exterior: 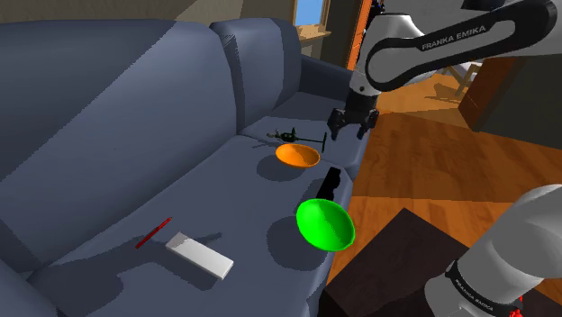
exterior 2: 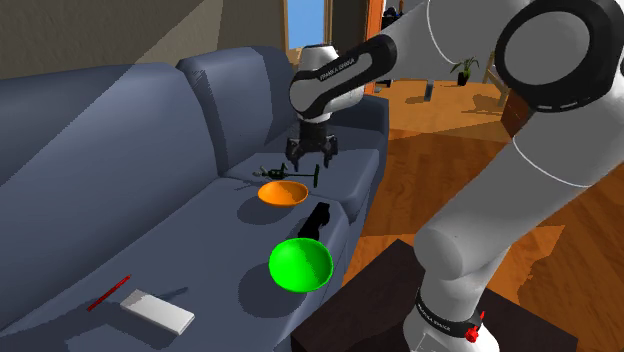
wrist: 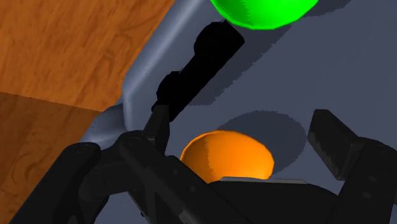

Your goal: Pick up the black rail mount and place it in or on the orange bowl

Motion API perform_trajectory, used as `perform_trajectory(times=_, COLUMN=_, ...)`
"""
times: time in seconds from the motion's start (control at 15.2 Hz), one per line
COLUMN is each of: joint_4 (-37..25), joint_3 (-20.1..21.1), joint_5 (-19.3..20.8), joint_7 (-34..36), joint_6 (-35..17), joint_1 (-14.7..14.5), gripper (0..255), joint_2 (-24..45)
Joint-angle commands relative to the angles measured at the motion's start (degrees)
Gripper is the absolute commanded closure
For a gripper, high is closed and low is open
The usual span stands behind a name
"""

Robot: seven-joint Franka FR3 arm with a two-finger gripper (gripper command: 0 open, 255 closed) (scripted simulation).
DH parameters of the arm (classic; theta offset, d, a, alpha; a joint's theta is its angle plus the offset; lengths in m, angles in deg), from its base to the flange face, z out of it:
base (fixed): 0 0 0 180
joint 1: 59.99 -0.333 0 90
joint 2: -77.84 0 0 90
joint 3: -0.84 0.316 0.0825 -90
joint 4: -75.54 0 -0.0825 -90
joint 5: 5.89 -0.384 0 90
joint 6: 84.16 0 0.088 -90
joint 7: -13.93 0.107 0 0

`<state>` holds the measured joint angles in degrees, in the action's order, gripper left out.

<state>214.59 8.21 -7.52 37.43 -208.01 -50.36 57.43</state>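
Hanging above the front edge of the grey-blue sofa seat (exterior: 180, 194), the all-black two-finger pincer (exterior: 350, 124) was spread apart and pinched nothing; it stood just beyond the shallow orange bowl (exterior: 297, 155), on the side toward the wooden floor (exterior: 432, 162), which I judged a ready pose before descent, not a grasp begun; the long black rail mount (exterior: 331, 184) lay flat on the seat right at that front edge, between the orange bowl and a bright green bowl (exterior: 324, 223), below the pincer and well clear of its fingers; lying so near the drop, it probably called for a straight-down approach with the fingers across its narrow width, since a sideways nudge could tip it to the floor; the shoulder and second exterior views showed the gap in height between pincer and seat, and also a small dark toy helicopter (exterior: 293, 137) just behind the orange bowl, a thin red stick (exterior: 153, 232) and a flat white slab (exterior: 200, 255) farther along the cushions; the wrist view, looking down between the fingers, showed how closely the mount ran along the seat's rim, with floorboards directly beside it.
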Motion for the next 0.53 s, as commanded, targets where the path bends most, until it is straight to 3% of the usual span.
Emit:
perform_trajectory(times=0.0, joint_4=0.1, joint_3=0.5, joint_5=0.4, joint_7=3.3, joint_6=-3.2, joint_1=1.0, gripper=0, joint_2=3.8)
perform_trajectory(times=0.46, joint_4=-2.0, joint_3=0.5, joint_5=2.5, joint_7=14.1, joint_6=-12.1, joint_1=3.8, gripper=0, joint_2=17.8)
